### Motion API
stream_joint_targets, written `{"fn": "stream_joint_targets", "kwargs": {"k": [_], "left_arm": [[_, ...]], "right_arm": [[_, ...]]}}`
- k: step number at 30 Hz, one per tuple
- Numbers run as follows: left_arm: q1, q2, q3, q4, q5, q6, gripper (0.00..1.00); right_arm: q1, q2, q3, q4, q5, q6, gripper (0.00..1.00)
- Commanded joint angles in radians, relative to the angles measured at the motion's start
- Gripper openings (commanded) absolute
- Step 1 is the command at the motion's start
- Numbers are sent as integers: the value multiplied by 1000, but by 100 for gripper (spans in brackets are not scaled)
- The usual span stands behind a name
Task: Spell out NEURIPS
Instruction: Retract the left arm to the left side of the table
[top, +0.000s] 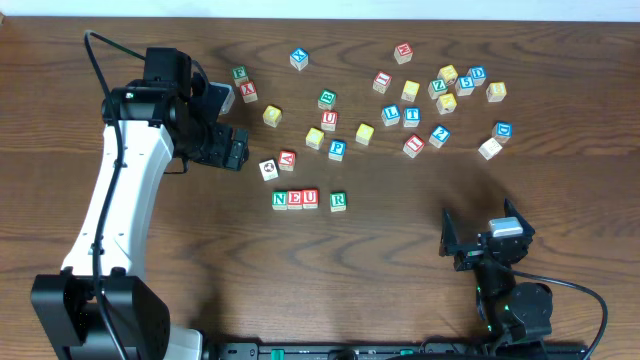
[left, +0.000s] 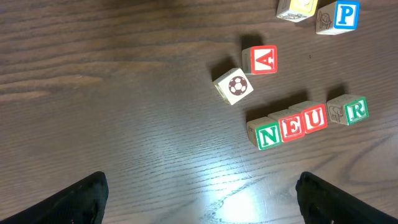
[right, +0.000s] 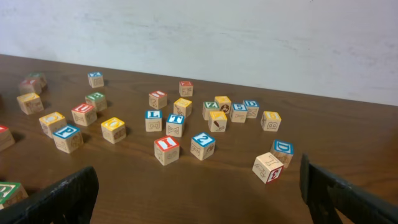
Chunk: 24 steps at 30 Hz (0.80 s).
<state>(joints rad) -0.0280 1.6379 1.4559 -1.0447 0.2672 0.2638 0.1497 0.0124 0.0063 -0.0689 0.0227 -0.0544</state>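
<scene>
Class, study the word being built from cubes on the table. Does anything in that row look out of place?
Yes. The N cube, E cube and U cube sit side by side, but the green R cube stands apart after the U, leaving a gap that breaks the row.

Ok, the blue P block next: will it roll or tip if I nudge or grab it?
The P cube looks like rigid wood with flat faces, so it should probably slide, not roll, and grip firmly. It sits close beside a yellow cube, so a nudge may shift that neighbour too.
</scene>
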Motion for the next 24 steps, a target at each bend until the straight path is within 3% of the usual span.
{"fn": "stream_joint_targets", "kwargs": {"k": [1, 4, 10, 24], "left_arm": [[3, -14, 24, -5, 16, 16, 95], [3, -14, 24, -6, -7, 16, 95], [4, -14, 24, -5, -211, 16, 95], [152, -14, 24, -10, 3, 16, 95]], "right_arm": [[-8, -4, -1, -3, 8, 13, 99], [-8, -4, -1, -3, 8, 13, 99], [-8, -4, -1, -3, 8, 13, 99], [-6, 1, 29, 21, -196, 24, 99]]}}
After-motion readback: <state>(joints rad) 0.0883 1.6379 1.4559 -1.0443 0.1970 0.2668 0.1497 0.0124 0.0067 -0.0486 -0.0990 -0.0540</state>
